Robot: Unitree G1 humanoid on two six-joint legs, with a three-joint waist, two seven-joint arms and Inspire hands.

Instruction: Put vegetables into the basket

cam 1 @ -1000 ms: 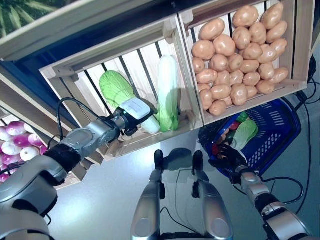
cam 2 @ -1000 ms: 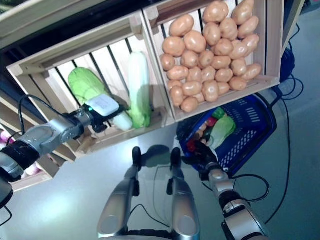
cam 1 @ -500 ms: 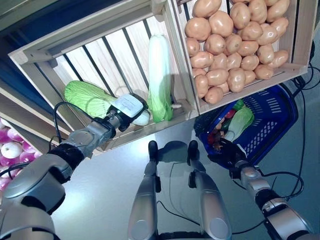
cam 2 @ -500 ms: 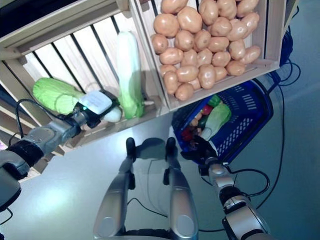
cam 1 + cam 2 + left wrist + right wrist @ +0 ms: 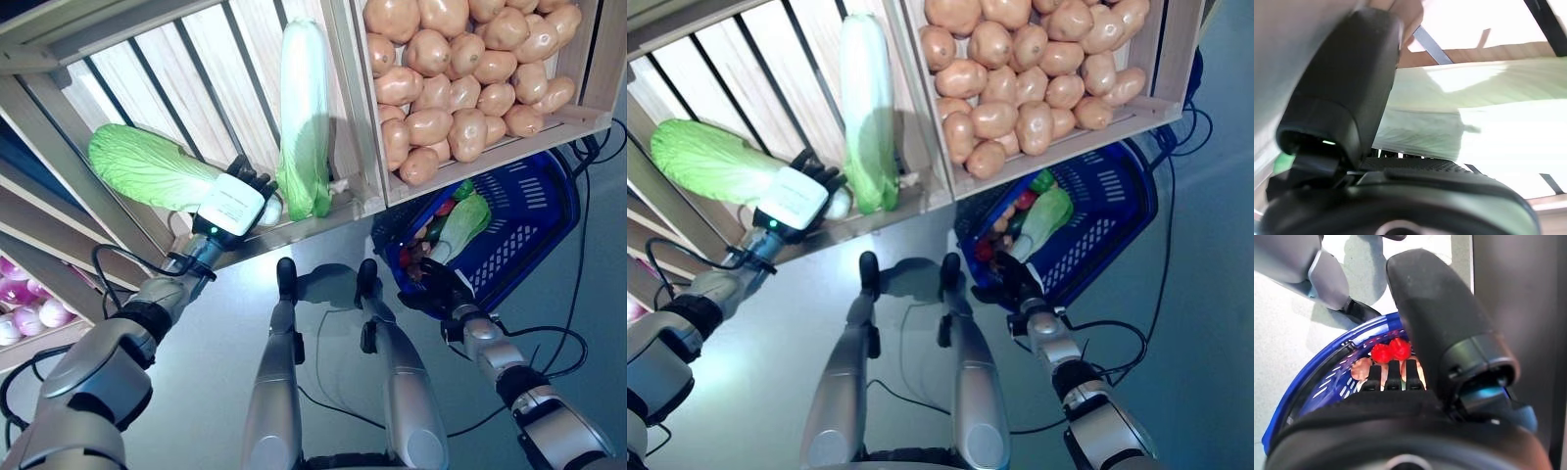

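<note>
My left hand [image 5: 235, 196] reaches into the slatted wooden crate [image 5: 167, 59], its fingers spread open over the white stem end of the pale green napa cabbage [image 5: 147, 168] lying across the crate's lower edge. A second, long upright cabbage [image 5: 304, 117] stands just beside my fingers. My right hand [image 5: 431, 289] hovers over the blue plastic basket [image 5: 534, 220], which already holds a green leafy vegetable [image 5: 460, 223] and small red pieces, below the crate of brown potatoes [image 5: 460, 69].
</note>
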